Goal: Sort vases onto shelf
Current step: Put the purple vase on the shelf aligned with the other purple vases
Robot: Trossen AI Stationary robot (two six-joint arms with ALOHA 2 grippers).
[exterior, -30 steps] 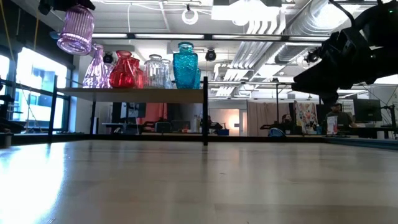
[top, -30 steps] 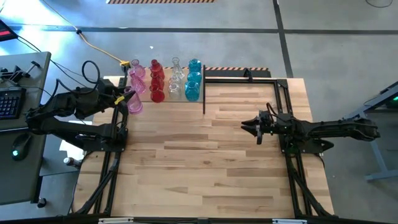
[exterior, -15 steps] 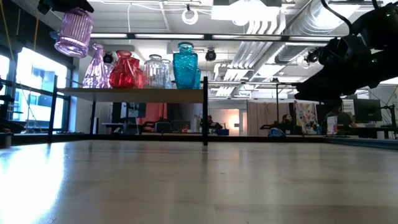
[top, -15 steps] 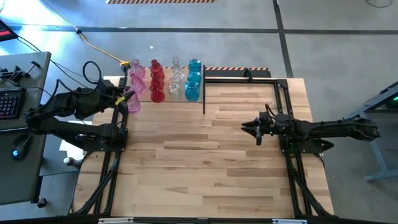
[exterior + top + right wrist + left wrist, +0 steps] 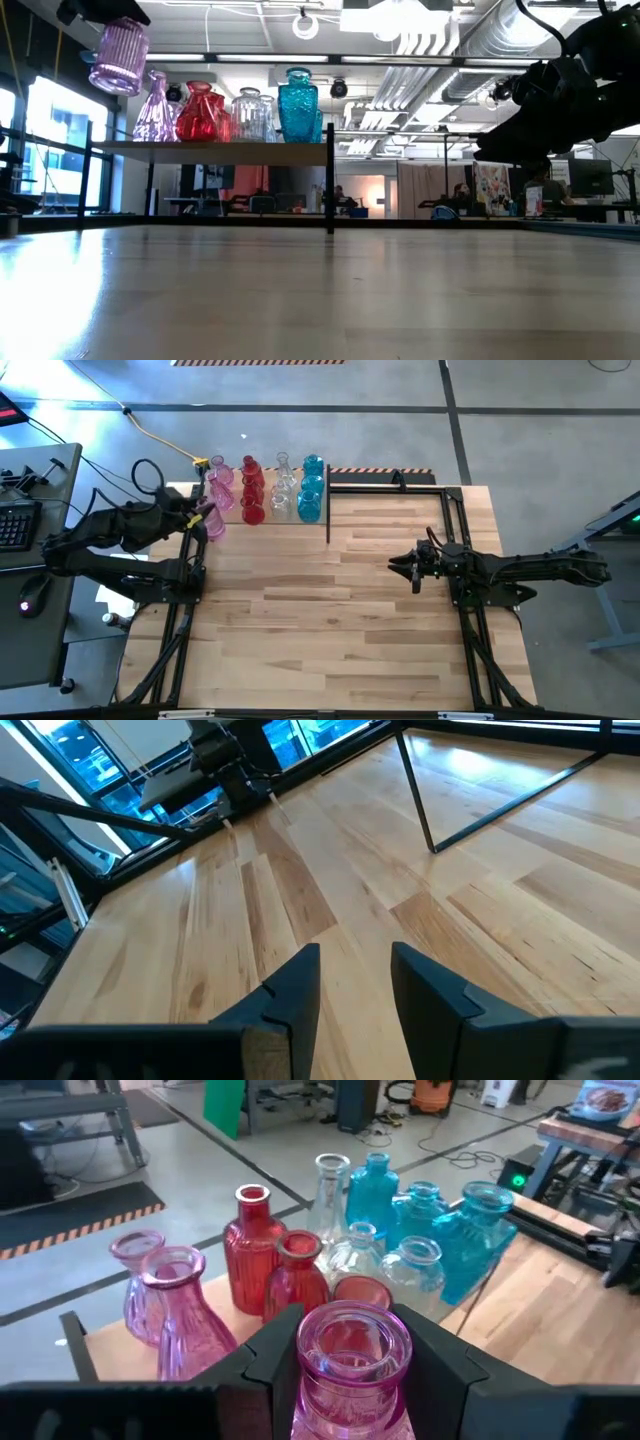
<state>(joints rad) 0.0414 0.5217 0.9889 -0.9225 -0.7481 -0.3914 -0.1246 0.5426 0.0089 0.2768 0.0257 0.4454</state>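
Note:
My left gripper (image 5: 205,518) is shut on a ribbed pink vase (image 5: 214,526), carried in the air off the shelf's near left corner; the low view shows it (image 5: 118,58) above shelf height. The shelf (image 5: 215,146) is a light wood panel on a black frame at the table's far left. On it the other vases (image 5: 265,490) stand on their bases in rows: pink, red, clear, teal. In the left wrist view they (image 5: 330,1250) show just beyond the held vase (image 5: 352,1342). My right gripper (image 5: 400,568) hovers open over the table's right half. My left gripper pinches the pink vase's neck (image 5: 350,1385), just below the rim, between its two fingers (image 5: 268,1365). The fingers come roughly level from the table's left side. The vase is upright and lifted clear, its round body (image 5: 118,70) hanging below the fingers.
The plank tabletop (image 5: 330,630) is bare wood in the middle and near part. A black metal frame (image 5: 400,485) stands along the far right edge beside the shelf, and one of its posts (image 5: 415,795) shows in the right wrist view. A desk with a keyboard (image 5: 15,525) stands left.
My left gripper has barely moved, holding the pink vase at the shelf's near left corner, and kept it upright and shut in the fingers.

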